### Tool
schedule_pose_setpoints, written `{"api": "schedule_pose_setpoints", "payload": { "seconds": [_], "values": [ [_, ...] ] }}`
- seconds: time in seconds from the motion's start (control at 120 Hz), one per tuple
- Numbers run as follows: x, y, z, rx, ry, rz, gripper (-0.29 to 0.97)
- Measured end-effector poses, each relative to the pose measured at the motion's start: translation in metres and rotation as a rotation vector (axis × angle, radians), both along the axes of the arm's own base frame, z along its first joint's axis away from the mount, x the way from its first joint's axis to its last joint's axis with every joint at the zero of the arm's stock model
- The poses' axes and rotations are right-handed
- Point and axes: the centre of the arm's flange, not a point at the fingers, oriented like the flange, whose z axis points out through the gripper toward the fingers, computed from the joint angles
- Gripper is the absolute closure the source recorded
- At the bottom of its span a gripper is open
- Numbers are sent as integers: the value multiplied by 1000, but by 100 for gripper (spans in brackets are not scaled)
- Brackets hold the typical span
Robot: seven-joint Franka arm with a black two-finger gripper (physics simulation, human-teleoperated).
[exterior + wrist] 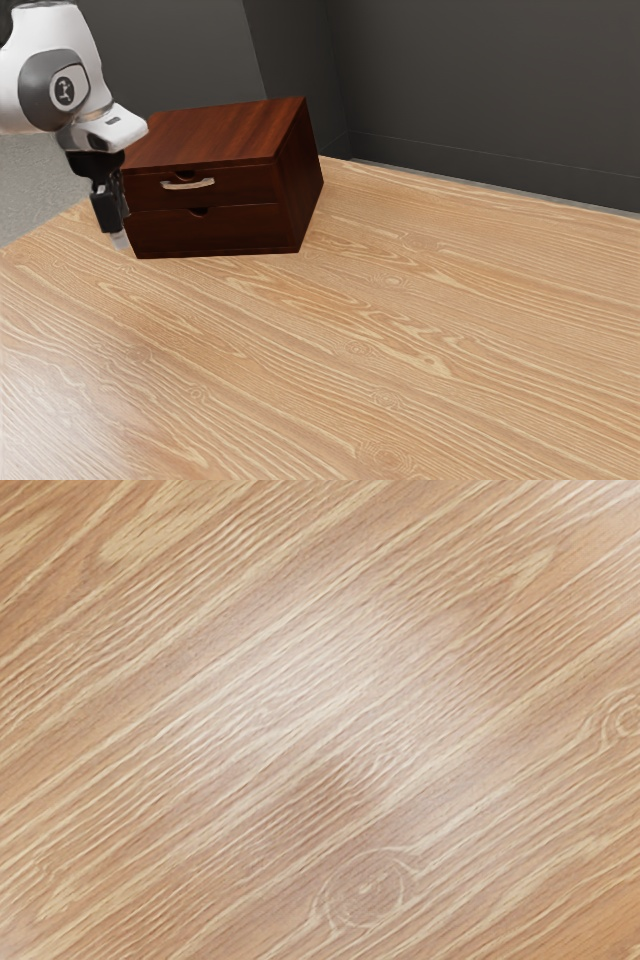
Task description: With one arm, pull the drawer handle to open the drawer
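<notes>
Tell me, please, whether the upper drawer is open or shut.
Shut: the upper drawer sits flush with the front of the cabinet.

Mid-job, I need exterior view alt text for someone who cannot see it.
The arm's black gripper points down beside the exterior view's left front corner of a dark reddish-brown wooden two-drawer cabinet, apart from the pale curved handle on the upper drawer. Both drawers look shut; the cabinet sits on a light wood-grain table.
</notes>
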Motion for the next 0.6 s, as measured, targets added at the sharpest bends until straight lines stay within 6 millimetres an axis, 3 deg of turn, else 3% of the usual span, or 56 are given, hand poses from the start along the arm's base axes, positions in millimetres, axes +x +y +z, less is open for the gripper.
{"api": "schedule_pose_setpoints", "payload": {
  "seconds": [0.075,0.192,0.442,0.6],
  "values": [
    [-1,23,-16,-19,0,21,0],
    [13,41,-32,-31,-27,2,0],
    [41,26,-35,-84,-89,-174,0],
    [53,41,-38,-81,-123,-246,0]
  ]
}}
